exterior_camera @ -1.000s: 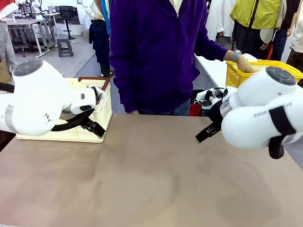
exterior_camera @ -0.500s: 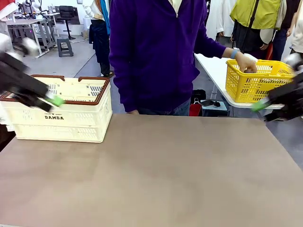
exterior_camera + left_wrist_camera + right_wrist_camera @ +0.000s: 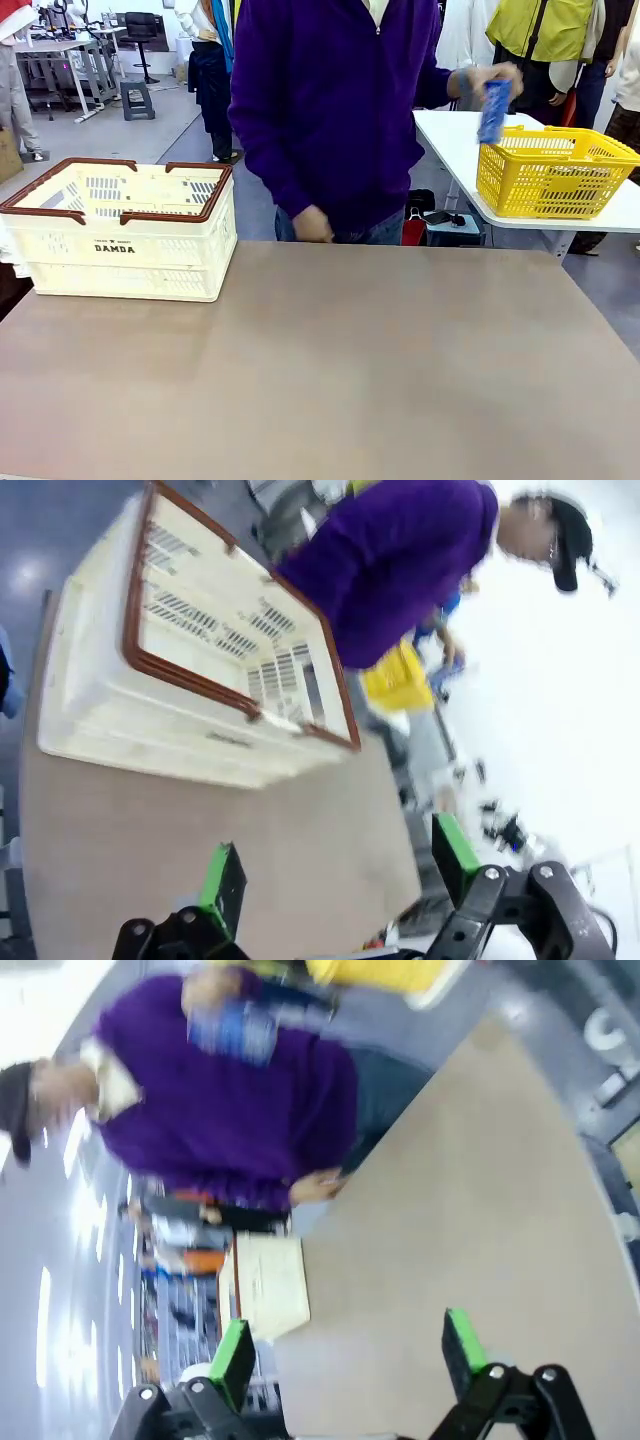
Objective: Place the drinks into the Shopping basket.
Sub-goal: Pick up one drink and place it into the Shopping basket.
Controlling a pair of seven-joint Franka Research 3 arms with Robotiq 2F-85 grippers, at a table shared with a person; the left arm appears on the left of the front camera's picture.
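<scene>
The cream Shopping basket (image 3: 125, 235) with a brown rim and "DAMDA" print stands at the table's far left, and nothing can be seen inside it. A person in a purple top holds a blue drink can (image 3: 493, 110) up in one hand above a yellow basket. The can is blurred with motion, and it appears as a blue smear (image 3: 235, 1030) in the right wrist view. My left gripper (image 3: 340, 865) is open, well back from the Shopping basket (image 3: 200, 680), with nothing between its green pads. My right gripper (image 3: 345, 1350) is open too, above the bare table.
A yellow mesh basket (image 3: 550, 170) sits on a white side table at the far right, off my table. The person (image 3: 320, 110) stands at the far edge, the other hand (image 3: 312, 225) low near the table. Other people stand farther back.
Both arms have drawn back out of the front view. The person's hand has lifted the blue can out of the yellow basket.
</scene>
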